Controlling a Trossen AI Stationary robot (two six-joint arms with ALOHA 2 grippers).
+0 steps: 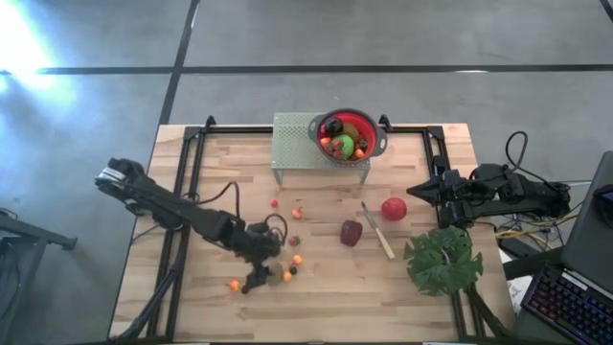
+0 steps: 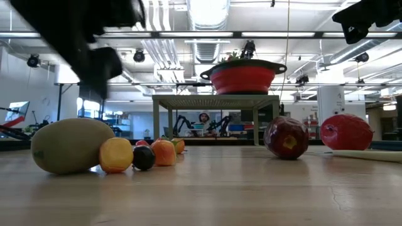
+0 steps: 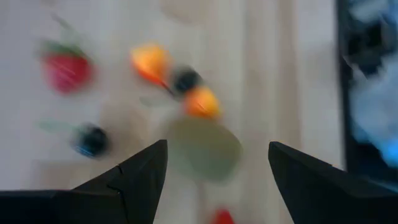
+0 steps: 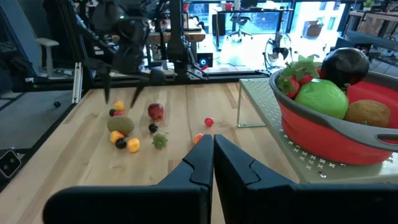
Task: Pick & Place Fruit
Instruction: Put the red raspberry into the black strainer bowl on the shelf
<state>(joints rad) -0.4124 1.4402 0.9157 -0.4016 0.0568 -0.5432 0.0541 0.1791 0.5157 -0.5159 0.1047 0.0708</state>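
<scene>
Hovering the left gripper [image 1: 257,278] over the little cluster of loose fruit near the front-left of the table, fingers spread with nothing between them. Straight under it in the left wrist view sits the kiwi [image 3: 204,149], with two orange pieces [image 3: 201,102] and a dark berry [image 3: 185,79] just beyond, and a strawberry [image 3: 65,70] off to one side. From the low view the kiwi [image 2: 72,145] is the fat one, touching an orange piece on its flank.

The right gripper [image 4: 213,155] is parked at the right edge of the table, pressed together, holding nothing. The red colander [image 1: 347,136] up on the perforated stand [image 1: 292,144] already has a bunch of fruit in it, green apple [image 4: 321,98] included. The red apple [image 1: 394,208] and the dark maroon fruit [image 1: 351,232] are still on the wood, a knife [image 1: 376,230] lying between them.

My guess on handling: these are toys, so light, hard and smooth-ish, likely to roll or squirt out if I pinch off-center. I'd take the kiwi across its narrow middle, coming straight down, and watch I don't nudge the orange piece beside it.
</scene>
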